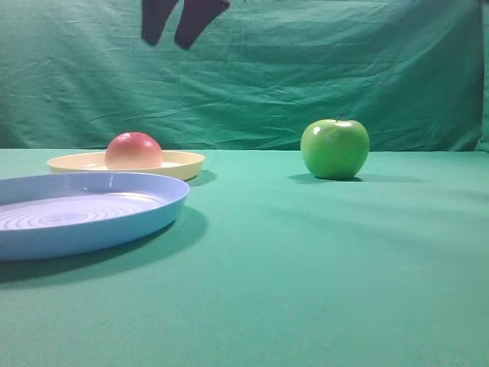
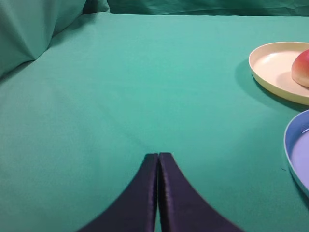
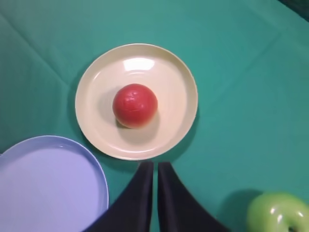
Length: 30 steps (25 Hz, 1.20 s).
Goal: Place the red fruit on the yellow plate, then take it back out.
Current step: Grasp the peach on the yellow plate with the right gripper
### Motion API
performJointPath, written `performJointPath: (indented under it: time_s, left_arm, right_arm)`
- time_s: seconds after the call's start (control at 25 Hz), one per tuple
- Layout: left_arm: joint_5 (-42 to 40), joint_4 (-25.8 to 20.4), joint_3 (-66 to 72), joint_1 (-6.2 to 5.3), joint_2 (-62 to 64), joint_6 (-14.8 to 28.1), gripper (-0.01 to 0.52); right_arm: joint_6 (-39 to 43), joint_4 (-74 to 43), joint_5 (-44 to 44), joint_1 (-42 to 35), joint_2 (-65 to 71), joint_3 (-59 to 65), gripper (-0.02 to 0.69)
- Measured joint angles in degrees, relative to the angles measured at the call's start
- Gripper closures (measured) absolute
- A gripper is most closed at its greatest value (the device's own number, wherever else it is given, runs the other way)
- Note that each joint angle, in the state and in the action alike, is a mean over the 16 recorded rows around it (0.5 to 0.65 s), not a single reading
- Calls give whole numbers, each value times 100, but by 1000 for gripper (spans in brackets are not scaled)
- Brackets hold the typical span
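Both pairs of jaws are sitting nearly shut with nothing between them: the right gripper [image 3: 155, 164] is showing its two dark fingers side by side with only a thin slit between them, and the left gripper [image 2: 158, 154] is showing its fingers pressed together at the tips. The right gripper is hanging high above the yellow plate [image 3: 181, 82], its tips over the plate's near rim in the right wrist view; in the high view it is appearing only as two dark fingers at the top edge. The left gripper is hovering over bare green cloth [image 2: 120, 77], well to the side of the yellow plate.

Counting: one red fruit [image 3: 135, 105], one yellow plate, one blue plate [image 1: 92, 222], one green apple [image 1: 335, 148], two grippers.

The fruit is lying inside the yellow plate, near its middle, free of both grippers. Being round, it is showing no clear long axis; its red side is facing up and a paler yellowish patch is showing low on one side. The blue plate is lying just beside the yellow plate, apart from it. The apple is standing upright on the cloth, stem up, well apart from the yellow plate
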Motion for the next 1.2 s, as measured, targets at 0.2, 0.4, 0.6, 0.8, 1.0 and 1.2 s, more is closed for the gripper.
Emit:
performJointPath:
  time_s: [0.2, 0.4, 0.6, 0.8, 1.0, 1.2]
  left_arm:
    - [0, 0, 0, 0, 0, 0, 514]
    - [0, 0, 0, 0, 0, 0, 514]
    - [0, 0, 0, 0, 0, 0, 514]
    - [0, 0, 0, 0, 0, -1, 514]
    - [0, 0, 0, 0, 0, -5, 514]
    - [0, 0, 0, 0, 0, -9, 514]
  right_arm:
    - [394, -135, 289, -149, -517, 4, 663]
    - [669, -257, 416, -227, -1056, 160, 665]
    - [858, -347, 444, -249, -1681, 524, 665]
    - [1028, -446, 459, -265, -2303, 1060, 665]
    - [1171, -647, 474, -282, -2895, 1634, 665]
    - [1329, -973, 483, -292, -3530, 2213, 665]
